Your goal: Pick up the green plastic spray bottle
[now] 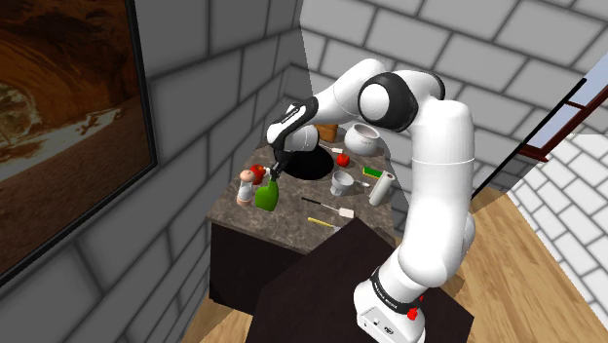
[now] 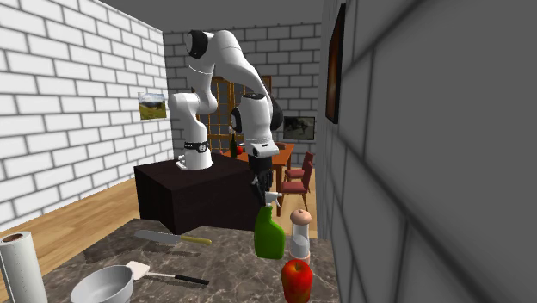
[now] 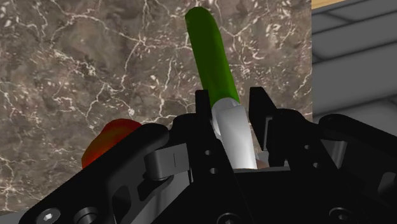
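Had the pincer [image 3: 229,105] open around the white spray head of the green spray bottle [image 3: 210,54], one finger on either side of the neck. Saw the green body at six o'clock below it in the second exterior view; could not tell whether the base touched the counter [image 3: 76,63]. Found a shaker [image 2: 299,231] just beside at three o'clock, a red apple [image 2: 297,280] at five. Judged a slip possible: narrow smooth neck, body free to swing into the shaker.

Red apple [image 2: 297,280], shaker [image 2: 299,232], paper towel roll [image 2: 21,267], bowl [image 2: 103,286], knife [image 2: 163,237] and spatula [image 2: 168,275] on marble counter [image 2: 224,267].
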